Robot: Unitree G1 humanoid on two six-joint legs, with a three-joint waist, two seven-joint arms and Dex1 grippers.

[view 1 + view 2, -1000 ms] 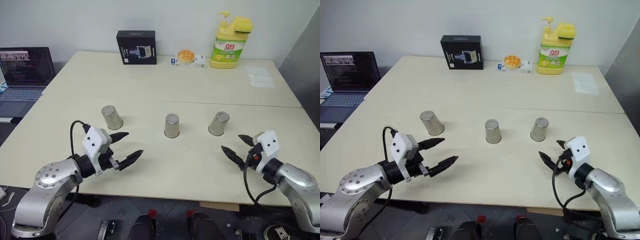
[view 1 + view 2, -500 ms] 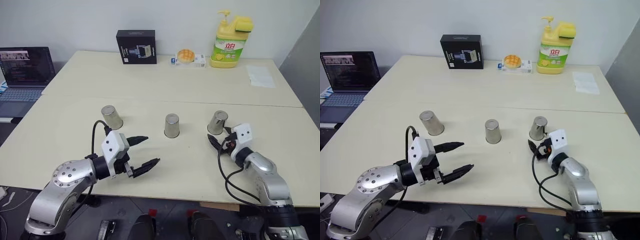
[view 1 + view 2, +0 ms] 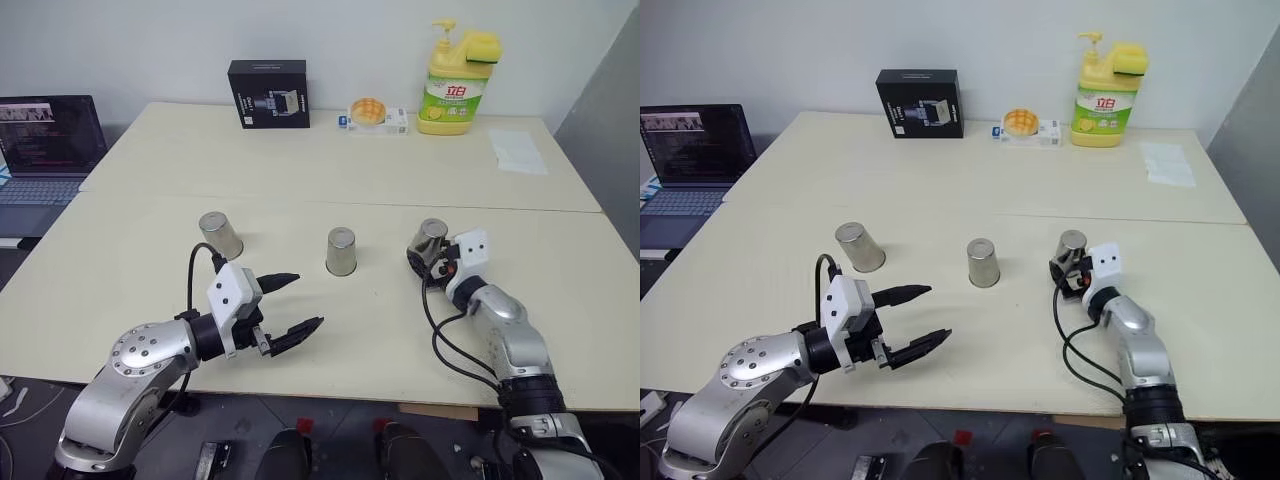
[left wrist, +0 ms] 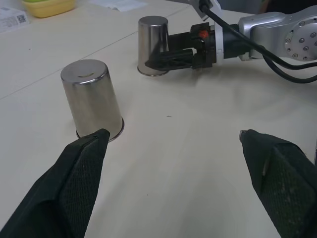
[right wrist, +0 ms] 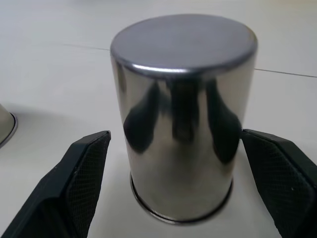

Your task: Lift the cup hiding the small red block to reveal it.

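Three identical steel cups stand upside down in a row on the table: left cup (image 3: 221,235), middle cup (image 3: 341,251), right cup (image 3: 430,240). My right gripper (image 3: 424,262) is open and level at the right cup (image 5: 183,114), with one finger (image 5: 74,188) on either side of its base and a gap between the left finger and the cup. My left gripper (image 3: 306,300) hangs open and empty over the table in front of the middle cup (image 4: 91,104). The small red block is hidden.
At the table's far edge stand a black box (image 3: 267,93), a small packet with a bun picture (image 3: 372,113) and a yellow soap bottle (image 3: 458,82). A paper sheet (image 3: 517,152) lies at the far right. A laptop (image 3: 45,145) sits off the left side.
My right gripper has moved forward, still open, to flank the right cup. My left gripper shifted a little to the right, then kept still.
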